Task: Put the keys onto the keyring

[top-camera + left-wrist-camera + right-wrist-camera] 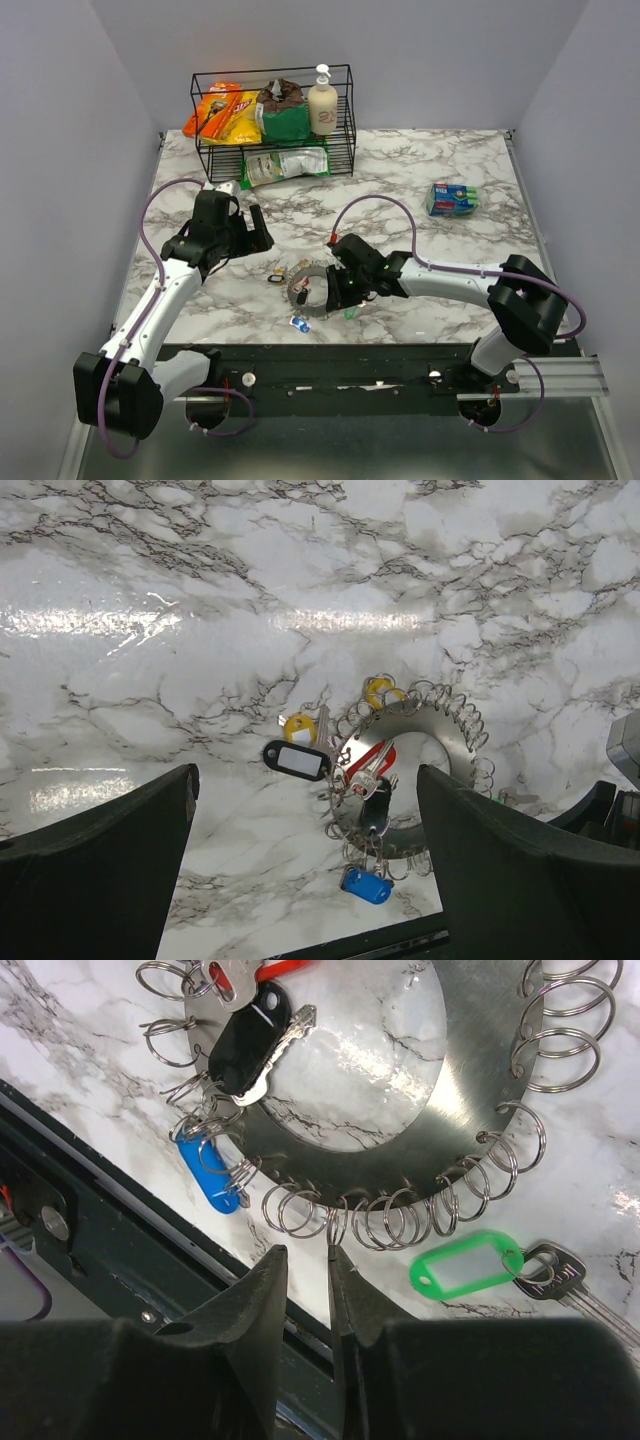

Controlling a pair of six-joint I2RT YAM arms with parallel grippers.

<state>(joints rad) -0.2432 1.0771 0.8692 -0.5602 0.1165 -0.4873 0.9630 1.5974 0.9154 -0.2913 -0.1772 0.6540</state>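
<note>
Print on the snack bags [225,115] in the wire basket [340,150] and on the blue-green packet [452,199] is too small to be read. The white window of the green tag [465,1265] is blank.

The keyring [480,1090] is laid flat on the marble table [420,160], close to the near edge, between the two grippers. The blue tag [210,1175] is hung on the small wire loops at the rim, just beside the dark edge rail [90,1220]. Bare marble is seen beyond the ring toward the basket and off to the right.

The green tag is off the ring, just outside the rim, with its long axis roughly along the rim. Its key [560,1265] is pointed to the lower right in the right wrist view. A black tag [245,1045] is laid aslant over the inner rim into the hole, next to a red tag [280,968].

The left gripper [255,232] is spread wide with nothing held, apart from the ring. The right gripper [305,1260] is nearly closed with a thin gap. Nothing is seen between its fingers, and the tips are at the wire loops of the near rim.
</note>
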